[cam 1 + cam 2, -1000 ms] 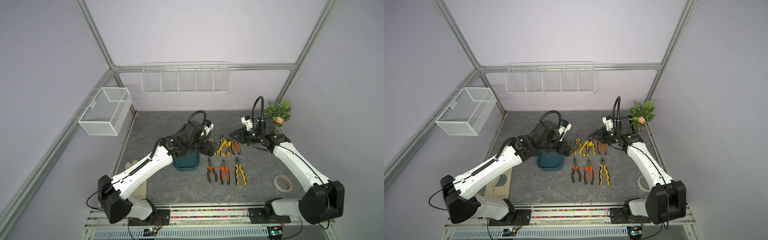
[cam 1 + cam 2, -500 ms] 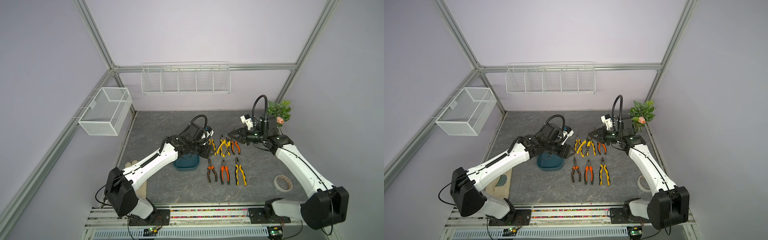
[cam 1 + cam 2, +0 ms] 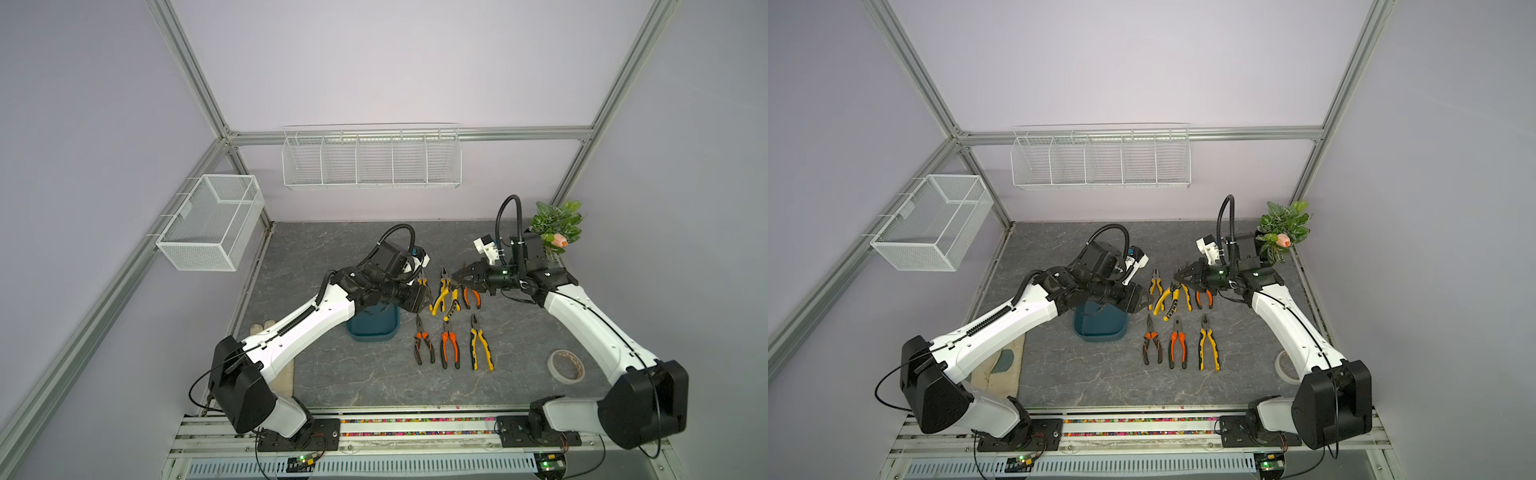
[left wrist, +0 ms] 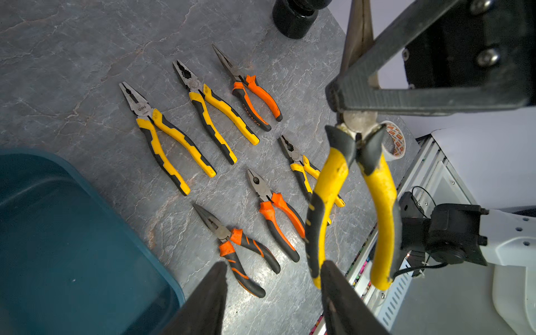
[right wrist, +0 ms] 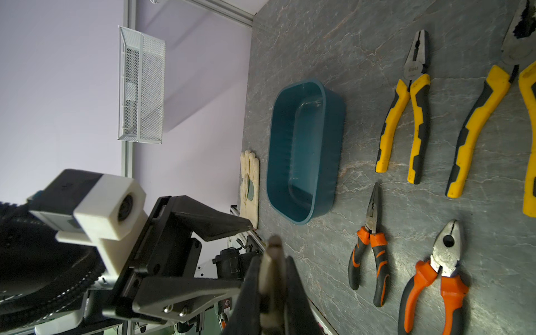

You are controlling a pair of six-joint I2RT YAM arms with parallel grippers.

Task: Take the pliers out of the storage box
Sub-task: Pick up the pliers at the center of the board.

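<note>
The dark teal storage box (image 3: 372, 332) (image 3: 1100, 331) (image 5: 303, 150) stands empty left of the middle. Six pliers lie on the table in two rows, among them a yellow pair (image 4: 166, 139) and an orange pair (image 3: 449, 347). My right gripper (image 3: 457, 276) (image 3: 1179, 276) (image 5: 272, 258) is shut on the metal head of a seventh, yellow-handled pair of pliers (image 4: 327, 188), which hangs above the back row. My left gripper (image 3: 429, 305) (image 3: 1148, 303) (image 4: 273, 264) is open beside the hanging handles. One handle end lies against a fingertip (image 4: 329, 269).
A tape roll (image 3: 566, 365) lies at the front right. A work glove (image 5: 249, 179) lies left of the box. A potted plant (image 3: 556, 226) stands in the back right corner. White wire baskets (image 3: 210, 228) (image 3: 372, 162) hang on the left and back walls.
My left jaws have narrowed from wide open to about half open, and the left arm has shifted slightly by the box. The right gripper keeps its hold on the pliers.
</note>
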